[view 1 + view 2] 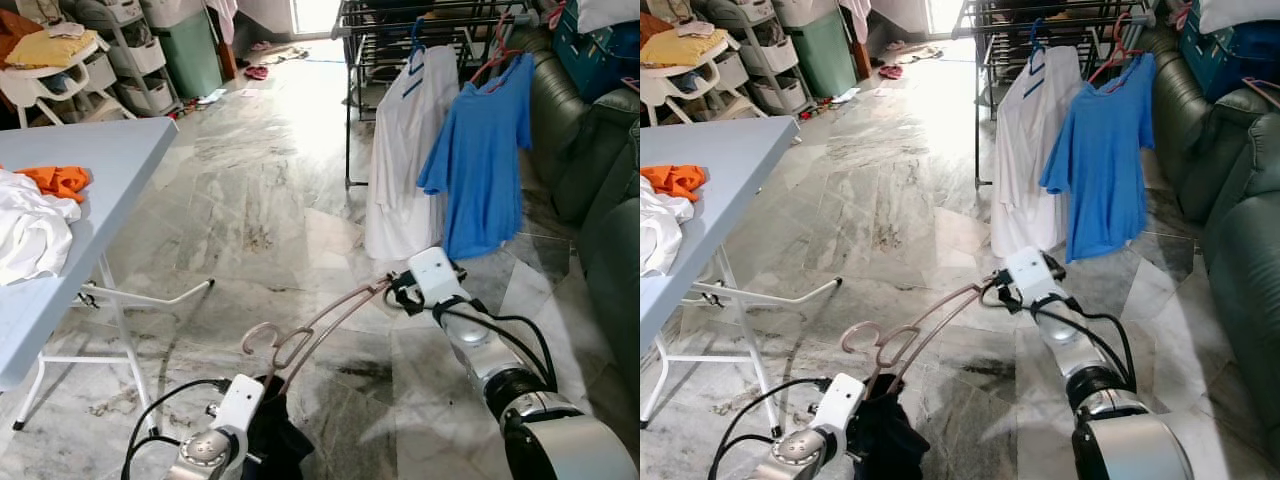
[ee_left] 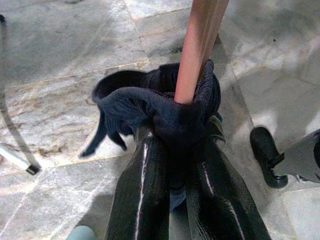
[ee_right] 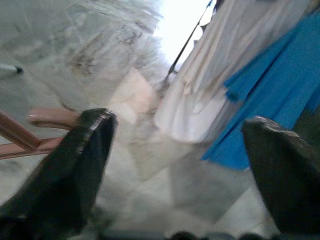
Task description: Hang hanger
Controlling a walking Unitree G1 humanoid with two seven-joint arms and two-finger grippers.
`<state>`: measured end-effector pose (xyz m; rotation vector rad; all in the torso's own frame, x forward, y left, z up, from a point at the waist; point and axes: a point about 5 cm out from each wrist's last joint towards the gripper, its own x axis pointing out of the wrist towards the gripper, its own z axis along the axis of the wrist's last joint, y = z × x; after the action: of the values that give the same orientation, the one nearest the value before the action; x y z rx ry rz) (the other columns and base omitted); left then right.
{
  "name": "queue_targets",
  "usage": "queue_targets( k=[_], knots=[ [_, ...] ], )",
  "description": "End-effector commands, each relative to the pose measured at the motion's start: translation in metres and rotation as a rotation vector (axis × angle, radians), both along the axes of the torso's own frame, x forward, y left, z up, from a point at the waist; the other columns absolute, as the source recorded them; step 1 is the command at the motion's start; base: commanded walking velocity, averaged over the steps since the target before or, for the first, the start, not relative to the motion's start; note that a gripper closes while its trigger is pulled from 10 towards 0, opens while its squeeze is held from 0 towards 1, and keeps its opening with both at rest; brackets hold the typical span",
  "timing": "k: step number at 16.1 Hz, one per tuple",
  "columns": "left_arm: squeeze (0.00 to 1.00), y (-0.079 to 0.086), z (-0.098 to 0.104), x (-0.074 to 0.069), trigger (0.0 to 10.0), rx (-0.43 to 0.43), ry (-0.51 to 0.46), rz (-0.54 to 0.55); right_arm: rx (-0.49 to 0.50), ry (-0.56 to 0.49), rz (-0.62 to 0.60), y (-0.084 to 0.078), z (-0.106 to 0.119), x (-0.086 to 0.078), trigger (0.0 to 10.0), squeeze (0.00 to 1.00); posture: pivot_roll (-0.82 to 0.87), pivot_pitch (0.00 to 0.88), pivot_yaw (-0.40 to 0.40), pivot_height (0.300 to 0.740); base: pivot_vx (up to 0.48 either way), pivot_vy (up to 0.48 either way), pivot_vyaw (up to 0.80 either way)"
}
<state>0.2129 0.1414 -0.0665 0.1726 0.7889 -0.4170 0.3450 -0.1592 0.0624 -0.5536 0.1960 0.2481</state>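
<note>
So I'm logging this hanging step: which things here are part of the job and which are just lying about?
Part of the job:
- pink hanger
- dark garment, pinched by the left gripper
- right gripper, open beside the hanger's end
- drying rack

Lying about:
- blue shirt and white shirt, already hung
- orange cloth on the table
- green sofa

White shirt (image 1: 405, 150) and blue T-shirt (image 1: 483, 150) hang side by side; orange cloth (image 1: 58, 180) on grey table (image 1: 110, 165).

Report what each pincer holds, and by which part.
Left pincer is shut on the dark cloth bunched round the pink hanger, at its lower end. Right pincer is open beside the hanger's far end, holding nothing.
</note>
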Motion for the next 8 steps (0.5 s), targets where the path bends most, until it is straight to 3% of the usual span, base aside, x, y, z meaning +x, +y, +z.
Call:
queue_targets(
  k=[1,4,5,8],
  knots=[
    [0.00,-0.009,0.017,0.024,10.0,-0.024,-0.120,-0.023,-0.067,-0.001,0.084,0.018,-0.005,-0.003,10.0,0.00,-0.17,0.000,0.110,0.740,0.000,0.000,0.00],
    [0.00,-0.007,0.015,0.020,10.0,-0.014,-0.110,-0.028,-0.159,-0.092,0.124,0.023,0.004,0.001,10.0,0.00,-0.17,0.000,0.112,0.740,0.000,0.000,0.00],
    [0.00,-0.008,0.015,0.020,10.0,-0.012,-0.109,-0.031,-0.229,-0.144,0.173,0.033,0.006,0.000,10.0,0.00,-0.17,0.000,0.112,0.740,0.000,0.000,0.00],
    [0.00,-0.010,0.016,0.021,10.0,-0.015,-0.110,-0.030,-0.172,-0.142,0.279,0.056,0.003,-0.007,10.0,0.00,-0.17,0.000,0.112,0.740,0.000,0.000,0.00]
  ],
)
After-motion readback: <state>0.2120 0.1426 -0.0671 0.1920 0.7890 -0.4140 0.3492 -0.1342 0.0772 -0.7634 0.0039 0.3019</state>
